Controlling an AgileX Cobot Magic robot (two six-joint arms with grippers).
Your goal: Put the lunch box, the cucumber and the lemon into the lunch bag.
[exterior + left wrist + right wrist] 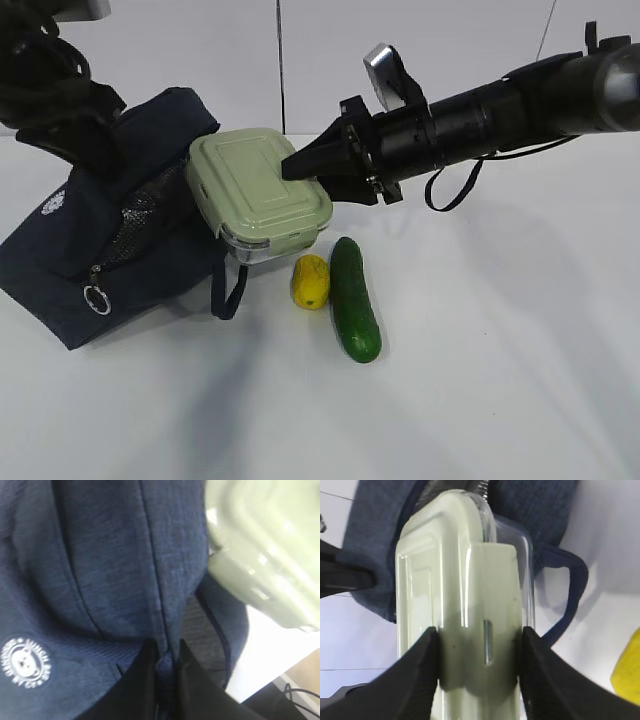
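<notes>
Left arm enters from the upper left corner, angled down; left gripper [167, 672] pinched tight on a fold of fabric. Right arm reaches in from the upper right, near level; right gripper [479, 652] clamped across the lunch box [465, 605].

The lunch box [258, 192], clear with a pale sage-green lid, is sitting tilted at the mouth of the dark navy lunch bag [70, 250], which is held up and open by the left gripper. The yellow lemon [310, 281] is lying just beside the dark green cucumber [354, 298], in front of the box.
</notes>
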